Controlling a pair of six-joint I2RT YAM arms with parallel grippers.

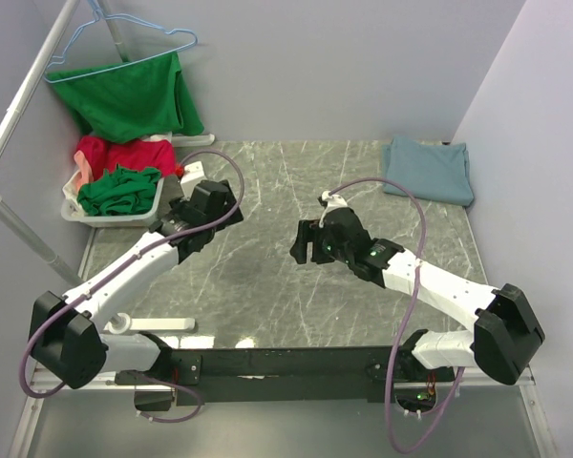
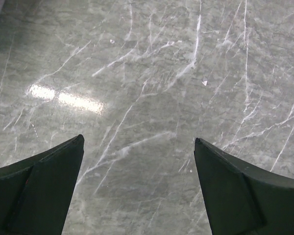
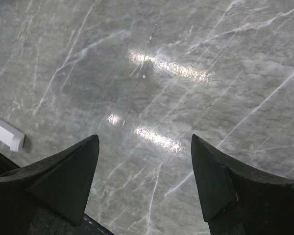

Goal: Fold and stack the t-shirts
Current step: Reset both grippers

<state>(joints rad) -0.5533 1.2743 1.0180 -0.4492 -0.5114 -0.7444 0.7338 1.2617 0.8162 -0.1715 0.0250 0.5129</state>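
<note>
A folded grey-blue t-shirt [image 1: 430,169] lies at the table's far right. In the white basket [image 1: 76,212] at the far left lie a crumpled dark green t-shirt [image 1: 119,189] and a red t-shirt [image 1: 124,154]. Another green t-shirt [image 1: 132,95] hangs on a blue hanger [image 1: 124,38]. My left gripper [image 1: 202,208] hovers just right of the basket, jaws open over bare marble [image 2: 137,142]. My right gripper [image 1: 306,243] is open above the table's middle, nothing between its fingers [image 3: 144,139].
The marble tabletop [image 1: 267,286] spreads between both arms. A white rail [image 1: 19,105] slants along the left wall. A white bracket [image 3: 5,133] shows at the near table edge. Walls close in the left, back and right sides.
</note>
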